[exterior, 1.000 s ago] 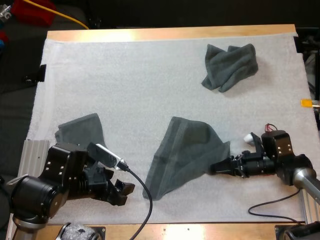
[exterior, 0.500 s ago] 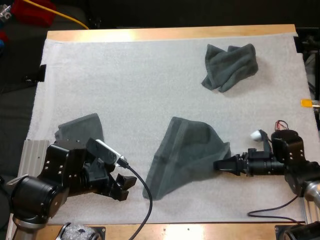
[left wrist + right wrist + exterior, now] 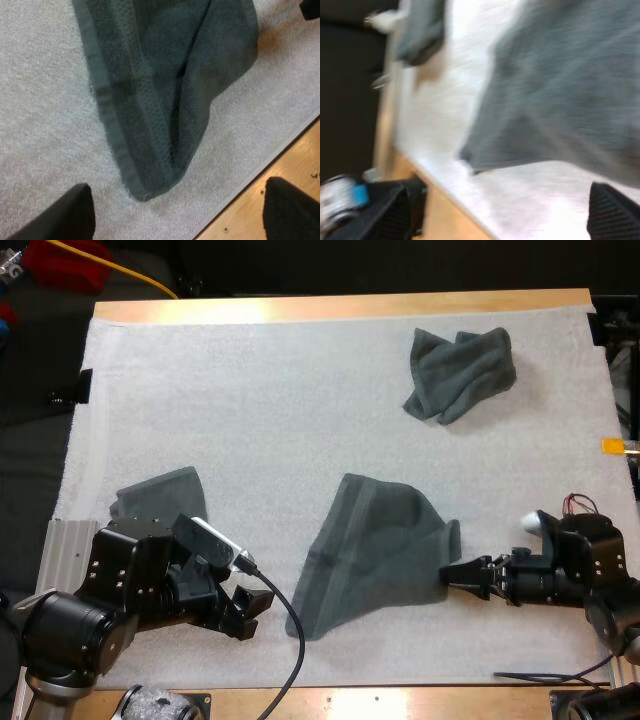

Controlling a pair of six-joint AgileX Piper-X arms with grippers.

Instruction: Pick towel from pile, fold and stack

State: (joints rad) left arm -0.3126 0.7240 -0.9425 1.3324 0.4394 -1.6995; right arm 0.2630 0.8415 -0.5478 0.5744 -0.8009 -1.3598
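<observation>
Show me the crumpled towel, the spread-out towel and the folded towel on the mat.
crumpled towel point(image 3: 460, 370), high view, middle of its bunched cloth.
spread-out towel point(image 3: 375, 545), high view, its flat centre.
folded towel point(image 3: 160, 498), high view, its exposed top face.

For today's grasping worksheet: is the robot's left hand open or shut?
Open: the left hand has its fingers apart, clear of the middle towel.

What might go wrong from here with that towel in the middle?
The middle towel lies rumpled, with a ridge running to its near corner, so a fold may come out crooked. The left gripper and the right gripper are open beside it. Either might pinch the white mat too or miss the edge.
</observation>
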